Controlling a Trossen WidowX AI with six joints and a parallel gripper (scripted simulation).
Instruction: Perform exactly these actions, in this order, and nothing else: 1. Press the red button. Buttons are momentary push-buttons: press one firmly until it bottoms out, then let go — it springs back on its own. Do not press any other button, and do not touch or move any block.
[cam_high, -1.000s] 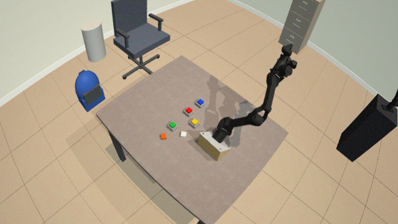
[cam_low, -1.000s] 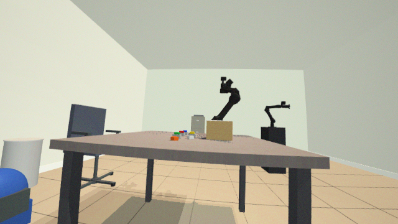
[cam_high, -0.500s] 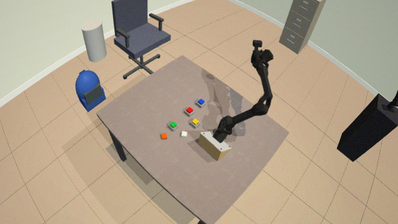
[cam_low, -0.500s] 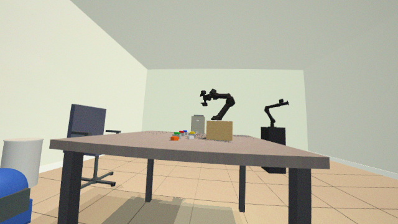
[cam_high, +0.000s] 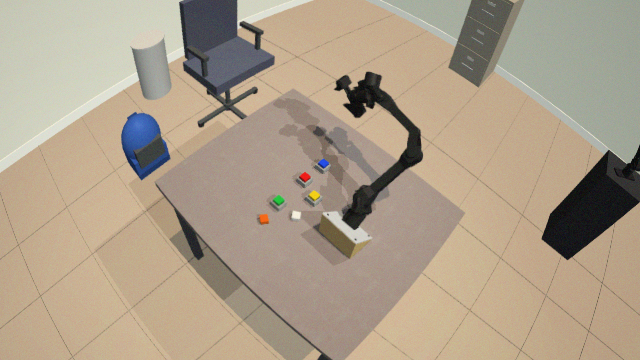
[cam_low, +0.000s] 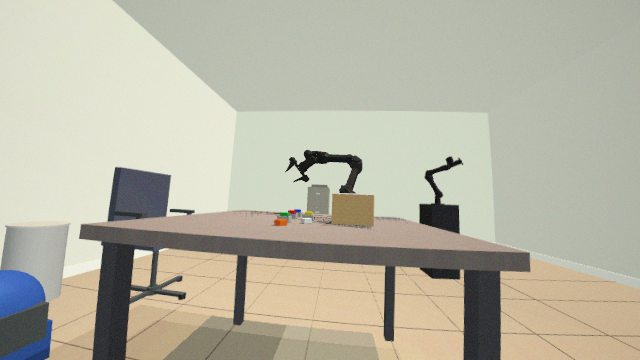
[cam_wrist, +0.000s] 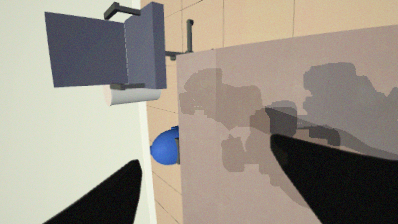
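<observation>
1. Red button (cam_high: 304, 177): seated on its grey base near the middle of the table (cam_high: 280, 280); it is flanked by the blue button (cam_high: 323, 163) on the far right and by the yellow button (cam_high: 314, 195) and the green button (cam_high: 278, 200) on the near side.
2. Orange block (cam_high: 263, 218) and white block (cam_high: 296, 215): placed on the near side of the button cluster, well apart from the red button and from each other.
3. Gripper (cam_high: 351, 96): carried high above the far part of the table, well apart from every button and block; the jaws are spread wide and nothing is grasped between them.
4. Arm (cam_high: 405, 150): raised from the tan base box (cam_high: 344, 234) at the right of the cluster and bent over toward the far side of the table.
5. Exterior view: the gripper (cam_low: 295, 170) is seen well above the table surface (cam_low: 260, 235), pointed downward, with the red button (cam_low: 292, 213) low in the row of small coloured items.
6. Wrist view: two dark fingers frame the far left corner of the table (cam_wrist: 210, 200); an office chair (cam_wrist: 125, 47), a pale cylinder (cam_wrist: 132, 95) and a blue backpack (cam_wrist: 165, 146) are seen beyond its edge. No button is shown in this view.
</observation>
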